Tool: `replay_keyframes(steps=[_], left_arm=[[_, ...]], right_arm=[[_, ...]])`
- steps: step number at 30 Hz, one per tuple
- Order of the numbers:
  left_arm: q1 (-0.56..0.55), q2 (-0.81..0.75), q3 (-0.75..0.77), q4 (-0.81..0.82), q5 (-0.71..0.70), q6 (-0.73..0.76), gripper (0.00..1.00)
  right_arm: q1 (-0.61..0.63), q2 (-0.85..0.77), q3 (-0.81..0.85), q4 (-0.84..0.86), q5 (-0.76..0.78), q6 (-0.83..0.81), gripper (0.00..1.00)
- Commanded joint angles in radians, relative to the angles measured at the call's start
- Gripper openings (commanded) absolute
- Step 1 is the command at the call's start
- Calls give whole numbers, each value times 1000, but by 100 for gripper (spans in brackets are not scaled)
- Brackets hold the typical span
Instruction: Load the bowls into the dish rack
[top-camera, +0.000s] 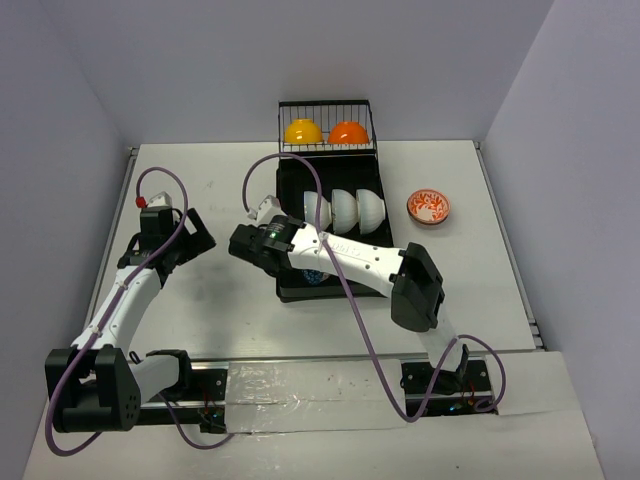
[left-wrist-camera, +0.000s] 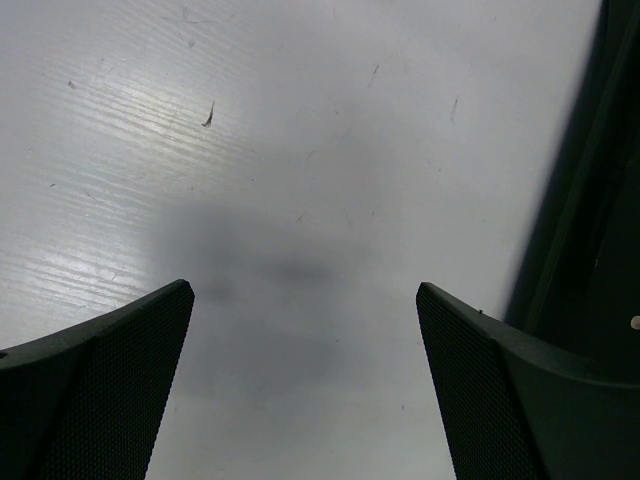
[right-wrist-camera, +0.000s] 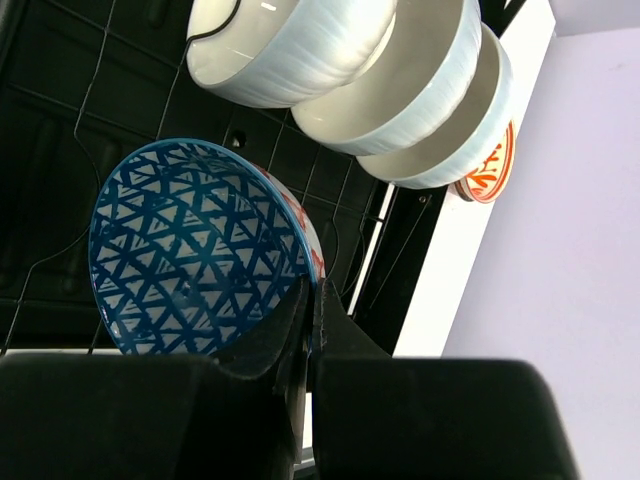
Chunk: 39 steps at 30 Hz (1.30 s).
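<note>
The black dish rack (top-camera: 292, 180) lies mid-table. A yellow bowl (top-camera: 303, 131) and an orange bowl (top-camera: 348, 131) sit in its far wire basket. Three white bowls (top-camera: 344, 210) stand on edge in a row on the slats. My right gripper (right-wrist-camera: 315, 285) is shut on the rim of a blue-patterned bowl (right-wrist-camera: 190, 250), which it holds tilted over the rack's near end. From above only a sliver of this bowl (top-camera: 313, 277) shows under the arm. Another patterned bowl (top-camera: 428, 207) sits on the table right of the rack. My left gripper (left-wrist-camera: 305, 290) hangs open over bare table left of the rack.
The rack's black side wall (left-wrist-camera: 590, 200) runs just to the right of my left gripper (top-camera: 192, 232). My right arm (top-camera: 350, 260) stretches across the rack's near half. Grey walls close the table in on both sides and at the back.
</note>
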Motion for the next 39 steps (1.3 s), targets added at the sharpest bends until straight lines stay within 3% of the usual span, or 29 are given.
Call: replay_keyframes(steps=[1,15,26,32,39], left_arm=[[6,-19,14,11,8,-7,98],[6,-42,2,34,36,-2,98],[-54,-214,78,17,155,30,97],[-147,-278,193,3,183,131,96],[-391,-321,315,31,325,280,99]], right_arm=[[-10,-7,-1,-115,64,11,0],[-18,-18,39,-115,31,36,0],[-70,-245,148,-23,-155,-2,0],[-177,-381,68,64,-357,1,0],[-286,-510,-93,161,-546,28,0]])
